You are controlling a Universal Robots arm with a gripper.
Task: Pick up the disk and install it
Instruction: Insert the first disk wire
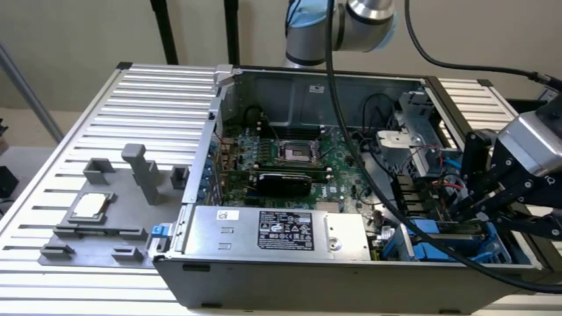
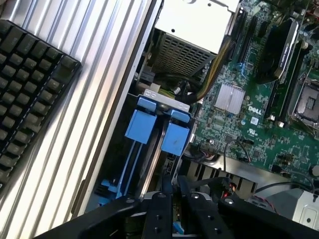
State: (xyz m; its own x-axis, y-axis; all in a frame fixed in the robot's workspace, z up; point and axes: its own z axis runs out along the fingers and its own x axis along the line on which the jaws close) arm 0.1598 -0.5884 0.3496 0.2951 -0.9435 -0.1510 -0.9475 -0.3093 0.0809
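An open computer case point(image 1: 218, 125) lies on the ribbed metal worktop point(image 1: 149, 92), its green circuit board point(image 1: 290, 155) facing up. In the exterior view the hand point(image 1: 470, 214) reaches into the case at about four o'clock, down at the corner where the blue drive bay point(image 1: 439, 250) sits. The disk point(image 1: 453, 228) stands on edge in that bay, a thin greenish strip between blue plastic, right under the fingertips.

From the wrist view the hand point(image 2: 174, 185) has its two black fingers point(image 2: 166, 191) drawn close together – a narrow grip on the thin edge of the disk point(image 2: 174, 139), whose blue rail ends show just past the fingertips. Beside the bay the circuit board point(image 2: 259, 104) spreads out, and the ribbed worktop point(image 2: 104, 74) runs along the case's other side with a black keyboard point(image 2: 30, 79) lying on it.

At six o'clock in the case, along its near wall in the exterior view, sits a silver box with a black label point(image 1: 272, 230). Black cables point(image 1: 351, 138) hang from the arm point(image 1: 351, 20) across the open case to the hand.

Outside the case, at about eight o'clock in the exterior view, a grey holder plate point(image 1: 131, 178) rests on the worktop, and a small square silver chip point(image 1: 91, 205) lies on it – well apart from the hand.
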